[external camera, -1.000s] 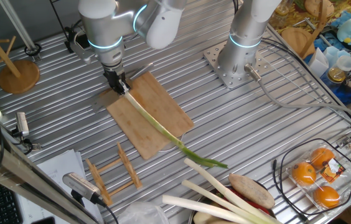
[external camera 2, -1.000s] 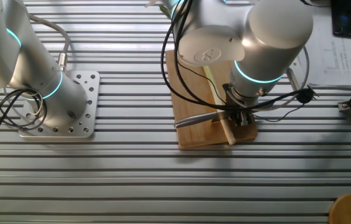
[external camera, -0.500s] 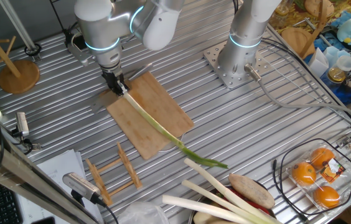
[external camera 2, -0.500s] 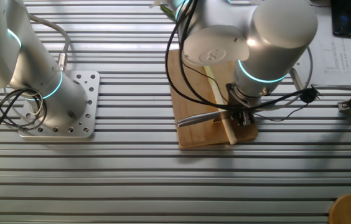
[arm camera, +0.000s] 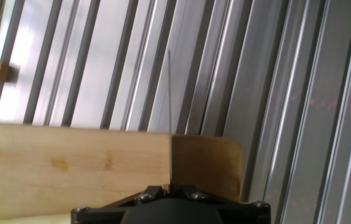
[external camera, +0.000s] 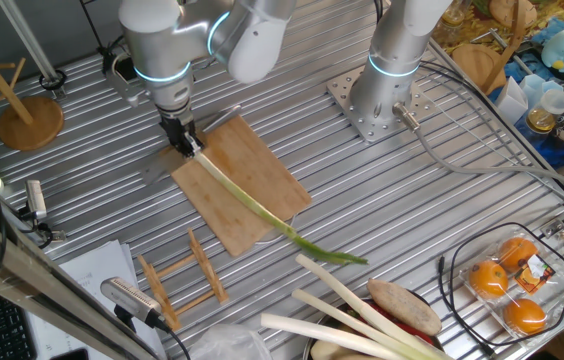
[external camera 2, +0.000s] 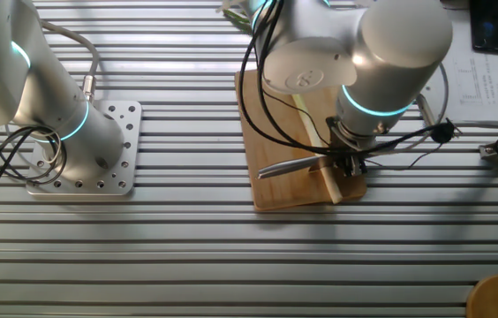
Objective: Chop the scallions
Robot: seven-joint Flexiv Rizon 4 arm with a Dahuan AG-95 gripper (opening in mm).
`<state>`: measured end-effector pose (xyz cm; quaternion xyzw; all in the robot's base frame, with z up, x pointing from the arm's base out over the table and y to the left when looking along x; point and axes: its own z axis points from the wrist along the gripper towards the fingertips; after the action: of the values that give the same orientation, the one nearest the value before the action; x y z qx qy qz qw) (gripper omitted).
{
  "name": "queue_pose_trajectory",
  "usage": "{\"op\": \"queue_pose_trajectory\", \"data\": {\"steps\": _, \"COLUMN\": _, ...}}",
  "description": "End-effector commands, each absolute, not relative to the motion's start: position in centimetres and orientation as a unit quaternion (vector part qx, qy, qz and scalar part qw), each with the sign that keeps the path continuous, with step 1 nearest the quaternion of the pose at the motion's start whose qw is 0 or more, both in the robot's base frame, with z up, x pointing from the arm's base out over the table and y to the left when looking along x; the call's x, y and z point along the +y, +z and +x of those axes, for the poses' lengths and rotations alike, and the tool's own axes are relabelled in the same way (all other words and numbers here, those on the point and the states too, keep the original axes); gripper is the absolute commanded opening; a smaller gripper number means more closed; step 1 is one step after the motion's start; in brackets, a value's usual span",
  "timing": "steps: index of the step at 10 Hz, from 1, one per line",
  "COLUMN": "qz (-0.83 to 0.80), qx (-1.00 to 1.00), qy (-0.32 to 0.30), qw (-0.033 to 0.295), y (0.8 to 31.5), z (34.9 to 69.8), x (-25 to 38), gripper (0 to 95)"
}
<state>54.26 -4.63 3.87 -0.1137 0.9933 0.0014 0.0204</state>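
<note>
Since the earlier frame, gripper (external camera: 184, 141) and knife (external camera 2: 289, 166) have shifted slightly toward 7 o'clock. Gripper clamps the knife blade. Scallion (external camera: 252, 205) lies whole across board (external camera: 257, 170), tip at 4 o'clock. Step: positioning the first cut; next, lower the blade squarely.

One scallion stalk (external camera: 252, 205), uncut, lying diagonally across the bamboo cutting board (external camera: 262, 170), pale end under the claw (external camera: 184, 143), dark green tip overhanging onto the desk (external camera: 412, 190)
</note>
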Motion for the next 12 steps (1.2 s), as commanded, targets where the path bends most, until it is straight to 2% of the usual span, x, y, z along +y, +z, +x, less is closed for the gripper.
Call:
{"op": "queue_pose_trajectory", "data": {"steps": 1, "qz": -0.124, "qx": 0.992, "qy": -0.013, "qw": 0.015, "y": 3.4, "z": 54.3, "x": -4.6, "gripper": 0.0}}
{"op": "queue_pose_trajectory", "data": {"steps": 8, "qz": -0.119, "qx": 0.993, "qy": -0.003, "qw": 0.012, "y": 4.0, "z": 54.3, "x": -4.7, "gripper": 0.0}}
{"op": "queue_pose_trajectory", "data": {"steps": 10, "qz": -0.115, "qx": 0.993, "qy": 0.0, "qw": 0.003, "y": 3.7, "z": 54.3, "x": -4.7, "gripper": 0.0}}
{"op": "queue_pose_trajectory", "data": {"steps": 12, "qz": -0.118, "qx": 0.993, "qy": 0.001, "qw": -0.007, "y": 4.7, "z": 54.1, "x": -4.6, "gripper": 0.0}}
